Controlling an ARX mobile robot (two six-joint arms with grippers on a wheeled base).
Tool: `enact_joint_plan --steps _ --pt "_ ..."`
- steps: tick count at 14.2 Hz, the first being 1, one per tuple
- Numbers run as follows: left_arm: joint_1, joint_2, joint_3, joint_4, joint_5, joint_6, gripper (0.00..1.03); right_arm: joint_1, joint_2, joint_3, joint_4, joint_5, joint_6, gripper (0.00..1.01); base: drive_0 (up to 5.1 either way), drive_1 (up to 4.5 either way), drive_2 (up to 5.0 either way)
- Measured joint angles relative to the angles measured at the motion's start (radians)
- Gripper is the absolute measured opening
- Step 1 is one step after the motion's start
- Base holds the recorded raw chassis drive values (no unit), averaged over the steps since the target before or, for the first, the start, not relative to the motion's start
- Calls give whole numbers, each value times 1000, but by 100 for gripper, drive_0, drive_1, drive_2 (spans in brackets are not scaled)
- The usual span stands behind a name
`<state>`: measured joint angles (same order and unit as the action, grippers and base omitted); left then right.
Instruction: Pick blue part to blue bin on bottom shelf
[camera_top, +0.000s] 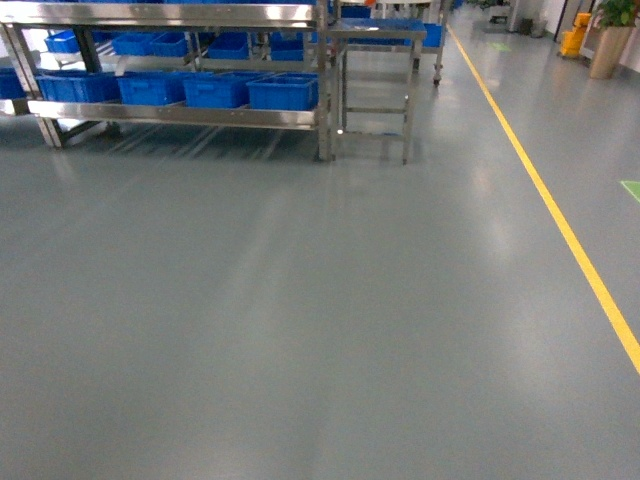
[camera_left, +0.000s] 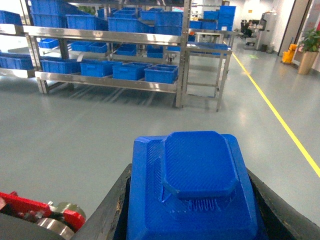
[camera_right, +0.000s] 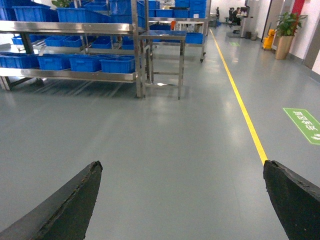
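Observation:
The blue part (camera_left: 197, 185), a blocky piece with a raised flat top, fills the bottom of the left wrist view. My left gripper (camera_left: 190, 172) is shut on it, one black finger on each side. Several blue bins (camera_top: 283, 92) stand in a row on the bottom shelf (camera_top: 180, 113) of the steel rack, far ahead at the upper left. The same bins (camera_left: 161, 73) and bottom shelf (camera_left: 105, 81) show in the left wrist view. My right gripper (camera_right: 182, 162) is open above bare floor, nothing between its fingers. Neither gripper shows in the head view.
A small open-framed steel table (camera_top: 375, 90) stands right of the rack. A yellow floor line (camera_top: 560, 220) runs along the right side. A potted plant (camera_top: 610, 45) and a green floor marking (camera_right: 305, 125) lie beyond it. Grey floor stretches between me and the rack.

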<state>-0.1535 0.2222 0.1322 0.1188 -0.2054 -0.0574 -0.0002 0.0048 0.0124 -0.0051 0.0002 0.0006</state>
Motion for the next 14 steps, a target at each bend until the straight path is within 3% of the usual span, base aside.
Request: enact_joint_plan --steps 9,12,14 --pt "-2 3 0 0 5 0 43 0 0 0 0 0 0 98 -145 -145 -145" --pt "0 2 0 0 2 0 43 0 0 0 0 0 0 98 0 0 0" --pt "0 -2 0 6 3 0 43 0 0 0 4 0 0 98 1 420 -417"
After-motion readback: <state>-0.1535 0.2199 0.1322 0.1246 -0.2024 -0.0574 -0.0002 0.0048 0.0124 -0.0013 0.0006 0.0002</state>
